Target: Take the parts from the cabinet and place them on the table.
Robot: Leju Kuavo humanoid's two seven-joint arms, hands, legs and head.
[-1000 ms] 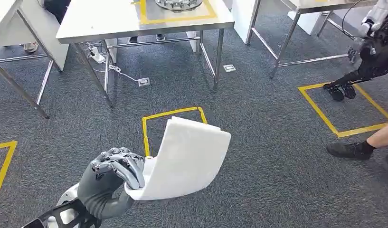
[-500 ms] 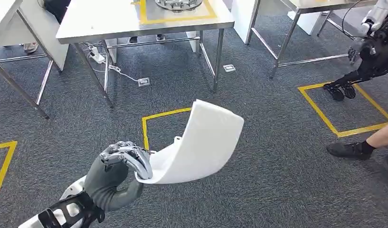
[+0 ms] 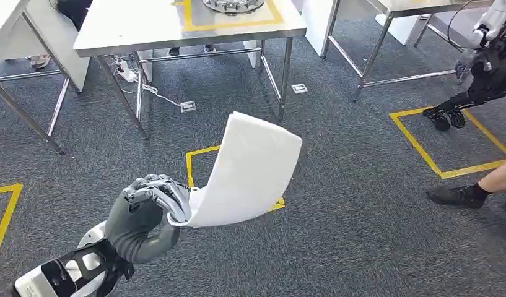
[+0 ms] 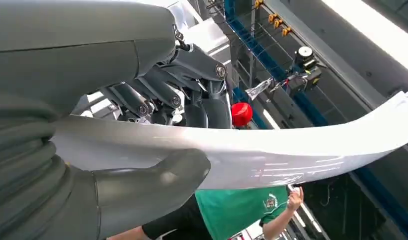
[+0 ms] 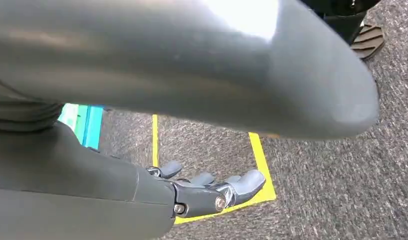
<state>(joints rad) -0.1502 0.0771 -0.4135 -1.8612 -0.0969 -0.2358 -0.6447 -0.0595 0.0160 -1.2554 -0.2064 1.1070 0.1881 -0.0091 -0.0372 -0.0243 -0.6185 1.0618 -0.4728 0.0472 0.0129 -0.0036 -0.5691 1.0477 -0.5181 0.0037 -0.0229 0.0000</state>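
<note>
My left hand point(image 3: 148, 213) grips a white curved panel point(image 3: 250, 170) by its lower edge, low in the head view. The panel stands tilted up over the carpet, its far end pointing toward the steel table point(image 3: 132, 28). In the left wrist view the thumb point(image 4: 152, 185) presses under the panel point(image 4: 301, 147) and the dark fingers point(image 4: 192, 100) wrap over it. My right hand point(image 5: 202, 192) hangs over the carpet with fingers stretched out and nothing in it.
The steel table carries a yellow tape frame and a round metal part point(image 3: 233, 5). Yellow tape squares point(image 3: 194, 154) mark the carpet. Another robot point(image 3: 488, 68) stands at the right, with a person's shoe point(image 3: 453, 195) below it. More table legs point(image 3: 368, 59) lie ahead.
My left hand has raised the tilted panel a little, its far end now higher. The hand itself shifted only slightly.
</note>
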